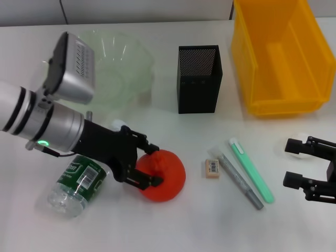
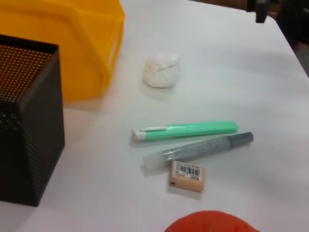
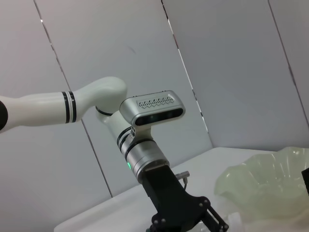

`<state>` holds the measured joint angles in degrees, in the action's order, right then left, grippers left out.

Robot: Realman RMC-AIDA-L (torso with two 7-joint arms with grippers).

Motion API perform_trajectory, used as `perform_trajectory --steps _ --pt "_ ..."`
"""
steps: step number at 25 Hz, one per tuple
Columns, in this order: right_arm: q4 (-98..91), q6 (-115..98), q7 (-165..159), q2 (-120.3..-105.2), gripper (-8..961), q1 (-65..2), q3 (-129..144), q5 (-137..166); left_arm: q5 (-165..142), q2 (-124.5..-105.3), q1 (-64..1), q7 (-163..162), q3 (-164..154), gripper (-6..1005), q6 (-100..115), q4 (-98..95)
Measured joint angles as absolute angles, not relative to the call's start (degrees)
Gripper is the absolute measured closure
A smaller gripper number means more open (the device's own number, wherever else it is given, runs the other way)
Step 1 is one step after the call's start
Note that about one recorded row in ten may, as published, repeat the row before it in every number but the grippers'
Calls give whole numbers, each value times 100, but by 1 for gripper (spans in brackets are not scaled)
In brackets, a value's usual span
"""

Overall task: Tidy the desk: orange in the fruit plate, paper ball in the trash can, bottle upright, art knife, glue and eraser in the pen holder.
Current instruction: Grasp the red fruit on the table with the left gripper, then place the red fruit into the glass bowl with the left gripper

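Observation:
The orange (image 1: 169, 177) rests on the table, its top also showing in the left wrist view (image 2: 212, 223). My left gripper (image 1: 154, 165) is open, its fingers on either side of the orange's left part. The bottle (image 1: 76, 185) lies on its side under my left arm. The eraser (image 1: 212, 168), a grey glue stick (image 1: 239, 181) and a green art knife (image 1: 251, 170) lie right of the orange. The paper ball (image 2: 161, 71) shows clearly only in the left wrist view, near the trash can (image 1: 283, 58). The pen holder (image 1: 198, 79) and fruit plate (image 1: 118, 68) stand behind. My right gripper (image 1: 289, 164) is open and empty at the right edge.
The left wrist view shows the art knife (image 2: 186, 130), glue stick (image 2: 198, 149) and eraser (image 2: 186, 176) close together beside the pen holder (image 2: 26, 121) and trash can (image 2: 63, 43). The right wrist view shows my left arm (image 3: 145, 154) and the plate (image 3: 265, 183).

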<state>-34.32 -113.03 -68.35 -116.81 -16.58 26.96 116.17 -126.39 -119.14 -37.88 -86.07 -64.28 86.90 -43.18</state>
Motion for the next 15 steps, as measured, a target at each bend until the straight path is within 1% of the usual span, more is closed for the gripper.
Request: perform_trajectory --steps 5,8,15 --pt "-3428 -11302 -6832 -11680 177 -1656 2693 11620 -12355 -11915 -3703 -8557 -6549 229 8654 -4301" --pt "-3428 -11302 -6832 -11680 179 -1664 2691 11620 -12272 -11912 -3675 -8494 -6550 406 8653 -4273" --pt "-3427 -11302 -6829 -11680 181 -1698 2689 11620 -11854 -11886 -3603 -8324 -6537 564 8700 -4245"
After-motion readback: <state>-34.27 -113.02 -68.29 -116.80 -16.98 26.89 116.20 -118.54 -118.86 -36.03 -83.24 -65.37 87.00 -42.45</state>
